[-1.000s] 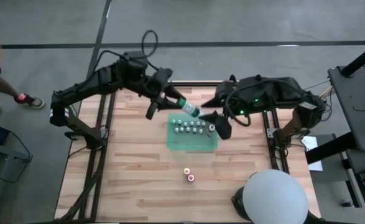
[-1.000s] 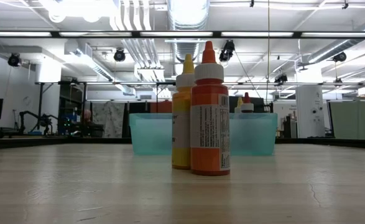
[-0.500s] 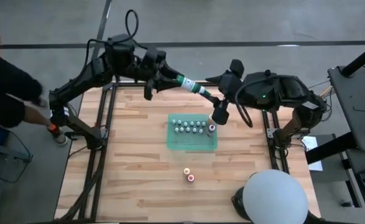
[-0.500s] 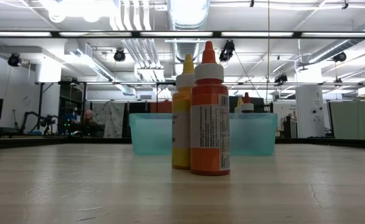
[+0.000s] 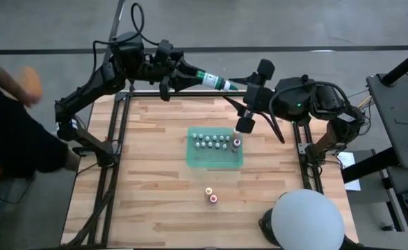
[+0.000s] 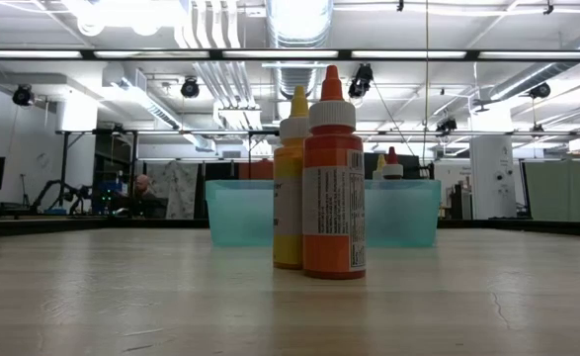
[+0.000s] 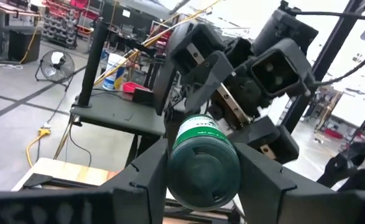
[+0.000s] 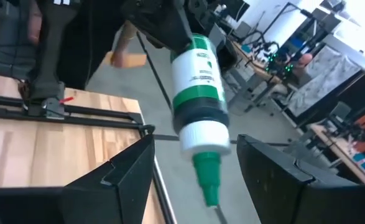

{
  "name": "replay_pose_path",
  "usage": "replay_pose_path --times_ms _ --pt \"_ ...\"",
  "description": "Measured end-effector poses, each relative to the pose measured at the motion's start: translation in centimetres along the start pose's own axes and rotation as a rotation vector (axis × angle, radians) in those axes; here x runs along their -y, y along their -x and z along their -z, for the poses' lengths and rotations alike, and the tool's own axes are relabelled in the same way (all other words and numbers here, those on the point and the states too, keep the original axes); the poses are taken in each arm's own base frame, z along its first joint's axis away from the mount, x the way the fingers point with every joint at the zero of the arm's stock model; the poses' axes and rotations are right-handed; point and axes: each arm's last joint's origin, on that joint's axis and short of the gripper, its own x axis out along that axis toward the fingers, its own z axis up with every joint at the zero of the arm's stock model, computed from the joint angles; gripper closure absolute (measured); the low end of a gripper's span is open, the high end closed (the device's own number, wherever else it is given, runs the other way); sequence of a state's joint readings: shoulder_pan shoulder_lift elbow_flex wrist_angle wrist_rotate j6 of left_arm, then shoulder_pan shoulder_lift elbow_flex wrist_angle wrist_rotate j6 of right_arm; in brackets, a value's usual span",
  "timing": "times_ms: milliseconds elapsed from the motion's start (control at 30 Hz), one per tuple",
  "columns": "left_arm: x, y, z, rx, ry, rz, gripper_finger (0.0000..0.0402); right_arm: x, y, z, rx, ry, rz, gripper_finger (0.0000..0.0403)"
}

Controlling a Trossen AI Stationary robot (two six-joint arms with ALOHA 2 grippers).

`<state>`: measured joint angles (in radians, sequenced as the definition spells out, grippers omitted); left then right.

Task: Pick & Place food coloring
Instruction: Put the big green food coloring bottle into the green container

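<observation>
A green-and-white food coloring bottle [image 5: 214, 80] hangs level over the table's far edge, with my left gripper [image 5: 188, 74] shut on it. Its white cap and green nozzle [image 8: 207, 171] point at my right gripper [image 5: 249, 96]. That gripper is open, and its fingers stand on either side of the cap end without touching it. Several tiny bottles [image 5: 213, 142] stand in rows on the green tray [image 5: 214, 160]. An orange bottle [image 6: 332, 178] and a yellow bottle [image 6: 290, 188] stand upright on the wood near the table's front. My left gripper pinches the bottle's base end [image 7: 202, 165] between its two fingers, one on each side. The fingers come level from the table's left and lie along the bottle. The bottle sticks out level past them toward the right, lifted clear of the table.
A person [image 5: 9, 132] moves just off the table's left edge. A white dome [image 5: 306, 221] sits at the near right corner. Bare wood lies left and right of the tray.
My left gripper has risen and gone toward the table's far edge with the green bottle. The bottle has swung from slanting over the tray to level, nozzle toward the right. My right gripper has risen a little and rolled, and its fingers now stand on either side of the nozzle.
</observation>
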<state>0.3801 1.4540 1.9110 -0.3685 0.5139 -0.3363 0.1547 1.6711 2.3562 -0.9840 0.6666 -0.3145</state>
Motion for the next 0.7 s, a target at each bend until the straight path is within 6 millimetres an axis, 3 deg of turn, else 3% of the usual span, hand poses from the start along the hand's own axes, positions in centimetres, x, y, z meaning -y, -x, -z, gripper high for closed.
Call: replay_pose_path --times_ms 700 --pt "-0.07 -0.37 -0.25 0.035 0.060 0.018 0.0267 0.21 -0.05 -0.55 0.043 0.021 0.036 0.0184"
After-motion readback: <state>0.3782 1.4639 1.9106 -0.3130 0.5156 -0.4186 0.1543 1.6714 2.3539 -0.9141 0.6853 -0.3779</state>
